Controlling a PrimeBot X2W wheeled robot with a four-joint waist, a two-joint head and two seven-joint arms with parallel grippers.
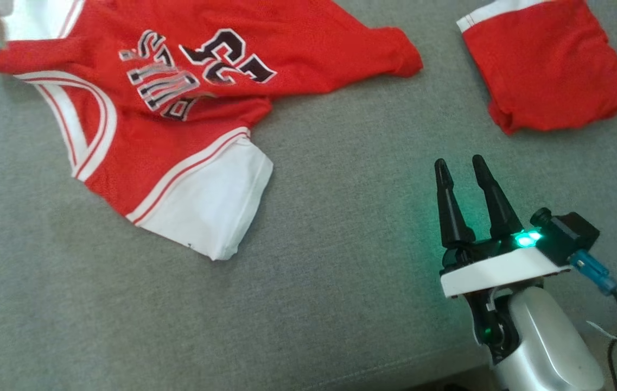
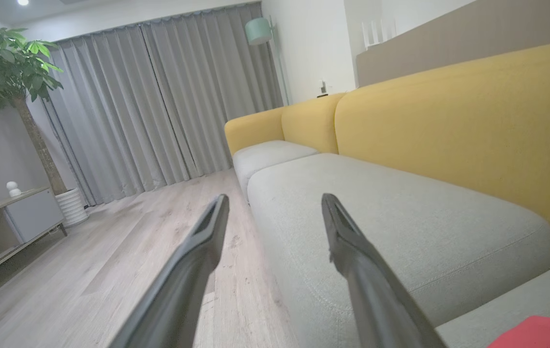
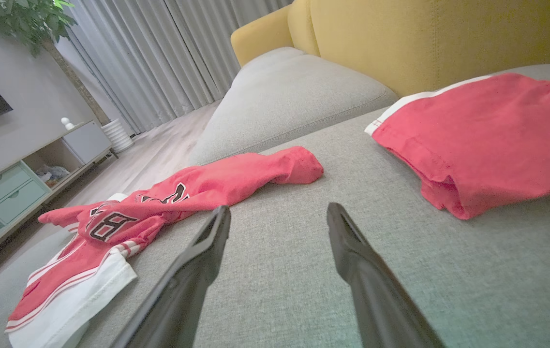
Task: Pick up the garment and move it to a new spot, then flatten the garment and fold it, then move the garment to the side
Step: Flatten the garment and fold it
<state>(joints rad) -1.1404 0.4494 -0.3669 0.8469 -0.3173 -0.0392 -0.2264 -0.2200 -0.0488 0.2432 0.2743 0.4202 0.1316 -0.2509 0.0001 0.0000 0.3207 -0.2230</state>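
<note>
The garment is a red basketball jersey with white trim and dark lettering. It lies crumpled on the grey sofa seat at the upper left of the head view, and the right wrist view has the jersey on the left. My right gripper hovers open and empty over bare cushion, to the right of the jersey. Its fingers point between the two red pieces. My left gripper is open with nothing between its fingers, aimed along the sofa, with a red cloth corner just below it.
Folded red shorts with a white band lie at the upper right of the seat. The yellow sofa back runs along the far side. Wooden floor, a low cabinet and a potted plant lie beyond the seat's edge.
</note>
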